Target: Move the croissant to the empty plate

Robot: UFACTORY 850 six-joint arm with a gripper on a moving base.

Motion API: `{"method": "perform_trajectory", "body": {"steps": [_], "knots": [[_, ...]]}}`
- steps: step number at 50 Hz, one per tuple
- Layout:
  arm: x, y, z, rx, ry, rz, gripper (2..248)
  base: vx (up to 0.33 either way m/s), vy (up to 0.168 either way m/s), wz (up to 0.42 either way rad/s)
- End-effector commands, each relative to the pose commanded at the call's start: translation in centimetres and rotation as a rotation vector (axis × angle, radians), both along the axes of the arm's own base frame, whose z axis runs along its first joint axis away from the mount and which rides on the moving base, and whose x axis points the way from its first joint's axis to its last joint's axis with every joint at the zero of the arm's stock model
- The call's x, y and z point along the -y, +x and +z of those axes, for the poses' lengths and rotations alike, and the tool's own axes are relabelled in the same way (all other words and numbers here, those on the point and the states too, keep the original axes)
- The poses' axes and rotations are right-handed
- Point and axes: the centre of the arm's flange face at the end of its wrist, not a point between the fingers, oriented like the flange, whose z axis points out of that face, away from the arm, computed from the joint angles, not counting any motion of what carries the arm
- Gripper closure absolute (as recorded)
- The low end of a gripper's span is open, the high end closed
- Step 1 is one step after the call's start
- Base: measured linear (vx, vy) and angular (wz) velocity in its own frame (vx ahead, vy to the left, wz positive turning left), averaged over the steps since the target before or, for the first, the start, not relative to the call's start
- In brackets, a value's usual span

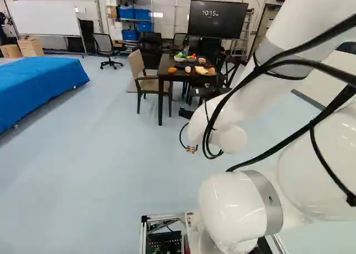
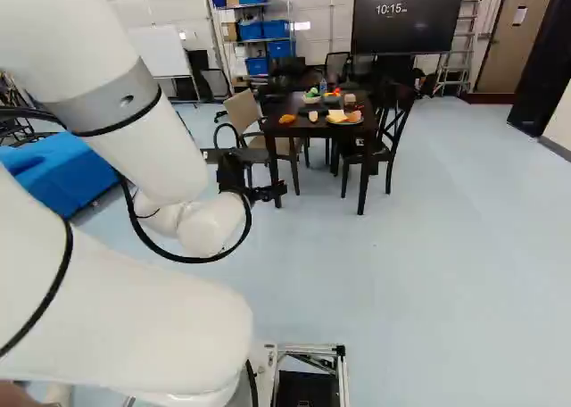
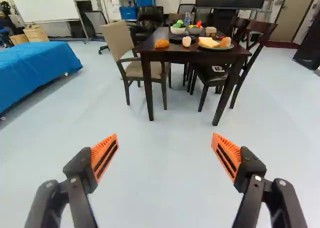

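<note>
- The claw (image 2: 245,172) is hanging in the air over the floor (image 3: 160,163), and its two fingers are standing wide open with nothing between the orange pads (image 3: 104,157)
- The white arm (image 2: 161,161) is holding the claw out toward the counter (image 3: 175,49), which is standing ahead and well apart from it
- The croissant (image 3: 161,43) seems to be the lumpy orange-brown thing lying right on the counter, near the edge facing the claw, but it is looking very small
- The black plate (image 3: 175,39) is sitting just beside the croissant, and no food is clearly showing on it
- A small pale round thing (image 3: 186,41) is sitting by the front of the black plate, and I am not able to tell if they are touching
- The other plate (image 3: 215,49) is holding a yellow food (image 3: 206,41) and a round orange food (image 3: 226,42)
- Behind the plates, one bowl (image 3: 177,31) is holding something green, and another bowl (image 3: 195,31) is holding red and yellow things
- A clear bottle (image 3: 187,19) is standing up near the bowls
- A tan chair (image 3: 118,40) is standing at one side of the counter, and a dark chair (image 3: 260,28) is standing at the other
- A blue cloth (image 1: 41,84) is lying at the left of the left base view
</note>
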Motion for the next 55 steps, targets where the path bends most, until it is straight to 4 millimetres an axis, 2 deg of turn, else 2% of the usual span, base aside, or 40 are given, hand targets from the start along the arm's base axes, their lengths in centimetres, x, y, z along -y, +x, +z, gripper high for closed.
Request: {"method": "perform_trajectory", "body": {"steps": [16, 55], "knots": [[0.0, 0.0, 0.0, 0.0, 0.0, 0.0, 3, 0.176, 0.06, -0.025], [0.0, 0.0, 0.0, 0.0, 0.0, 0.0, 3, 0.242, 0.088, -0.032]]}}
